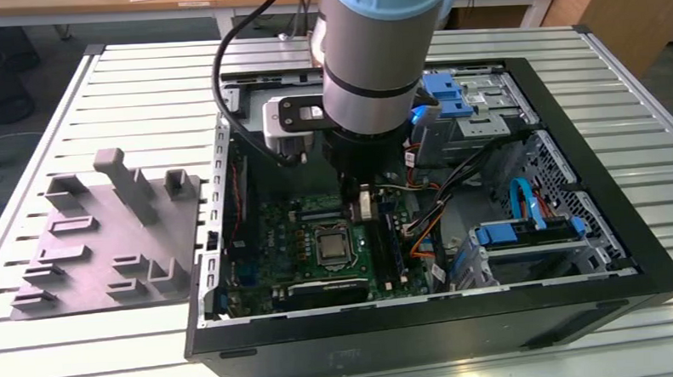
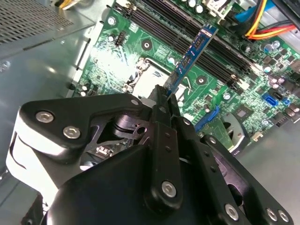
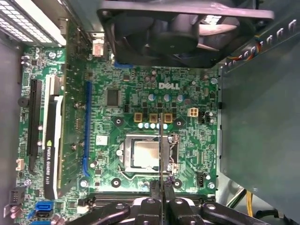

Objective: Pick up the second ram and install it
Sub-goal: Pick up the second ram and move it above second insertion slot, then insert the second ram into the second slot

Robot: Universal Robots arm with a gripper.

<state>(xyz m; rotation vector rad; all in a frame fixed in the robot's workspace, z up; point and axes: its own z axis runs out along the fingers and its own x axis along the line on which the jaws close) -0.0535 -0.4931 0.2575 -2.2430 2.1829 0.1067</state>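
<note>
My gripper (image 1: 364, 211) hangs inside the open computer case, just above the green motherboard (image 1: 298, 233). It is shut on the second ram (image 2: 191, 55), a thin narrow stick that juts out from between the fingertips. In the second wrist view the stick is tilted over the long black memory slots (image 2: 164, 26), apart from them. In the first wrist view the ram (image 3: 160, 145) is edge-on, a thin line crossing the CPU socket (image 3: 143, 154), with the gripper (image 3: 160, 194) behind it. The socket (image 1: 333, 246) lies right beside the gripper.
The black case (image 1: 433, 320) walls surround the board. Blue drive brackets (image 1: 458, 98) and orange and blue cables (image 1: 423, 227) sit at the exterior view's right. A fan (image 3: 187, 28) and a graphics card (image 3: 51, 140) border the board. A grey fixture tray (image 1: 100, 241) lies outside the case.
</note>
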